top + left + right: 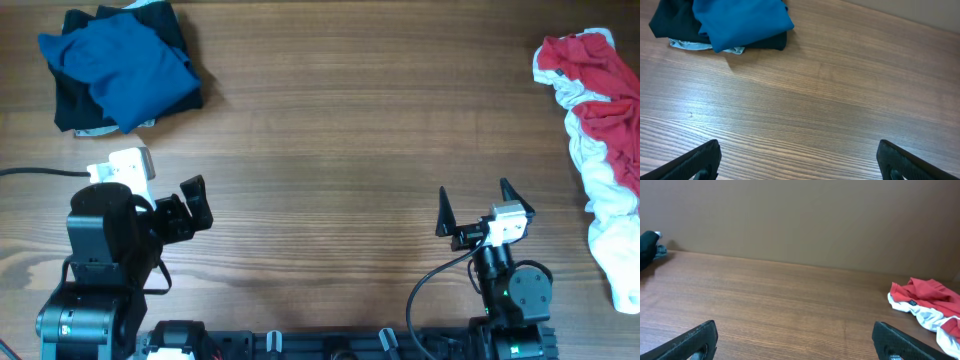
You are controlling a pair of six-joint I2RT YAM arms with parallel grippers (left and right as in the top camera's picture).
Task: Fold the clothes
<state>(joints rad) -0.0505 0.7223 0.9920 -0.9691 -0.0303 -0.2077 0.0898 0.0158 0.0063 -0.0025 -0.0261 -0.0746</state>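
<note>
Loosely folded blue shirt [135, 70]; rumpled red-white garment [608, 125]; grainy wood table [330, 150].

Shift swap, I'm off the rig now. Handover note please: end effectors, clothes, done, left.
Left end effector: open, empty, near left.
Right end effector: open, empty, near right.
Blue shirt is stacked on a black garment, with a pale grey garment peeking out beneath, far left. Red-and-white garment lies crumpled along the right edge.
Done: blue, black and pale grey garments folded and stacked.
Left: spread and fold the red-and-white garment.
</note>
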